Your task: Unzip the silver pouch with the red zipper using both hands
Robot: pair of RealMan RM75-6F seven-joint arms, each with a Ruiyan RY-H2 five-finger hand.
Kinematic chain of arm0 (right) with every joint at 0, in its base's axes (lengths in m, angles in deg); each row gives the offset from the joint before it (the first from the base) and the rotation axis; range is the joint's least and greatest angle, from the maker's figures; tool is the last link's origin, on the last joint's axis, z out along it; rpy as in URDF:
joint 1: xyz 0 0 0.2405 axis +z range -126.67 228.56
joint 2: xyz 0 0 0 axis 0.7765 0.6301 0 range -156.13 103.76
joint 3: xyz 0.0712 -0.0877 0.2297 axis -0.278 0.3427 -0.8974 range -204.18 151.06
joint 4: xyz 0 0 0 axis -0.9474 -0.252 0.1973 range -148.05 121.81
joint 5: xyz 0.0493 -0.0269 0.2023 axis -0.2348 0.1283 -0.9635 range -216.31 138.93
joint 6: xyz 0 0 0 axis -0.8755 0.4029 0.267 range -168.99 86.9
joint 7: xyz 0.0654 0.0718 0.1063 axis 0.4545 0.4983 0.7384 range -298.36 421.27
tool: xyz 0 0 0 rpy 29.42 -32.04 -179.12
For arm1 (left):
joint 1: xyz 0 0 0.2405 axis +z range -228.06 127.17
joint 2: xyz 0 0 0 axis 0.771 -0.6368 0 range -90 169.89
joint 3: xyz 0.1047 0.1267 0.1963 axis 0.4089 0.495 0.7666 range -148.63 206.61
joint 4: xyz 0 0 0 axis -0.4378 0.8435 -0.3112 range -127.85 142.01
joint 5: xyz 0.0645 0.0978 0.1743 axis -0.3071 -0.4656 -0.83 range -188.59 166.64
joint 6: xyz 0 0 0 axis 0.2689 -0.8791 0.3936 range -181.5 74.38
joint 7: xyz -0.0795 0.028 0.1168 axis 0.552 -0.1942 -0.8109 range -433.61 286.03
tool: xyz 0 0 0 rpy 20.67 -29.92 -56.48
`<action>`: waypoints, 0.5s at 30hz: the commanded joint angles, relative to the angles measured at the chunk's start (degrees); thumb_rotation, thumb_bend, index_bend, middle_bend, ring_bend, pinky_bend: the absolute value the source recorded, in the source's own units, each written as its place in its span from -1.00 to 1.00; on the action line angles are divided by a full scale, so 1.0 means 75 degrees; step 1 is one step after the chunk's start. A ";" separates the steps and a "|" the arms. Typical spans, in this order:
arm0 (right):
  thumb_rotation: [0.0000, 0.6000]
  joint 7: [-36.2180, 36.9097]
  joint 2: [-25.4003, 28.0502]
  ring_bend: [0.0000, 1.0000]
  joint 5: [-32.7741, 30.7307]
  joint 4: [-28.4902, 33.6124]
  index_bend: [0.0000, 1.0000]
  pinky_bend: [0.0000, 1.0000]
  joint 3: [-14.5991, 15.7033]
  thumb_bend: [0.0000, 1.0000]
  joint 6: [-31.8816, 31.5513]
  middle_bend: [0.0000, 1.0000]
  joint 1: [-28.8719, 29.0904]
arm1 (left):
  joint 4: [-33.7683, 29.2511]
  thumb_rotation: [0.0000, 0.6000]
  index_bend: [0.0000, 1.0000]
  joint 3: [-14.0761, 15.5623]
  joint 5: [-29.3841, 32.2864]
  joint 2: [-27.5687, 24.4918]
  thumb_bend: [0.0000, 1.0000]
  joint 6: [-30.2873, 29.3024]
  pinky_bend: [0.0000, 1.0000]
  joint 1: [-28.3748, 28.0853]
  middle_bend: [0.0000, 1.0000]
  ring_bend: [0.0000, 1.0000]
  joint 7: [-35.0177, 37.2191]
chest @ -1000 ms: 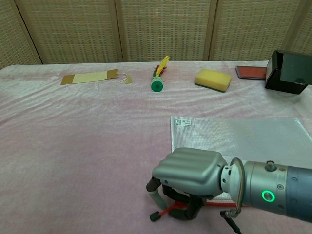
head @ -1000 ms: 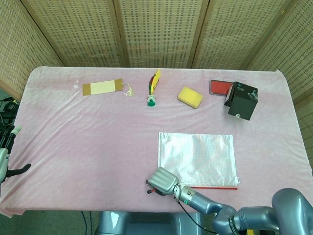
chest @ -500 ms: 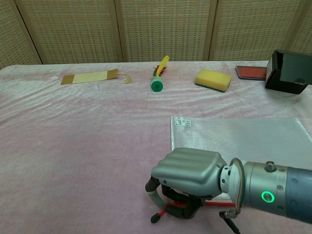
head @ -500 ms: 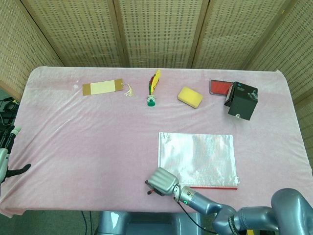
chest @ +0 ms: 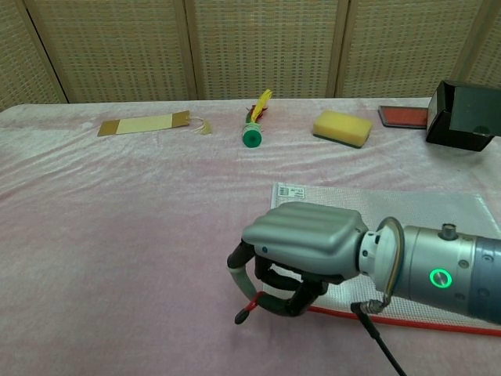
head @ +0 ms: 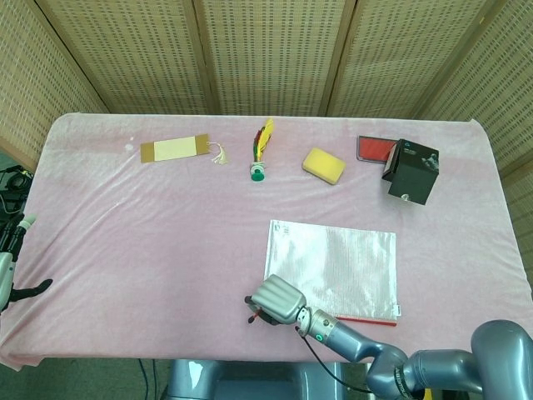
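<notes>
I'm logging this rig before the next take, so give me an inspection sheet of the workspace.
Surface: pink cloth covers the table, lightly creased.
Job's things: silver pouch flat near the front edge, red zipper along its near side.
Clutter: bookmark, shuttlecock, yellow sponge, red case, black box along the far side.
Hands: right hand pinches the red pull; left hand off the table's left edge, holding nothing.
Cables: black cable at the right wrist.
Surroundings: woven screens behind.
</notes>
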 commanded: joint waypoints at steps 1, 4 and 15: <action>1.00 0.0395 0.0263 0.86 0.0031 0.0192 0.56 1.00 -0.0191 0.34 -0.0037 0.87 0.0072 | 0.0004 1.00 -1.00 0.0000 0.0009 -0.0002 -1.00 0.0017 -1.00 -0.0007 -1.00 -1.00 0.0008; 1.00 0.0889 0.0545 0.87 0.0145 0.0363 0.57 1.00 -0.0352 0.34 0.0010 0.89 0.0207 | 0.0013 1.00 -1.00 -0.0004 0.0028 -0.0005 -1.00 0.0055 -1.00 -0.0022 -1.00 -1.00 0.0037; 1.00 0.2326 0.1455 0.88 -0.0358 0.0886 0.58 1.00 -0.1536 0.33 0.0434 0.89 0.0911 | 0.0048 1.00 -1.00 -0.0030 0.0091 -0.0013 -1.00 0.0129 -1.00 -0.0056 -1.00 -1.00 0.0134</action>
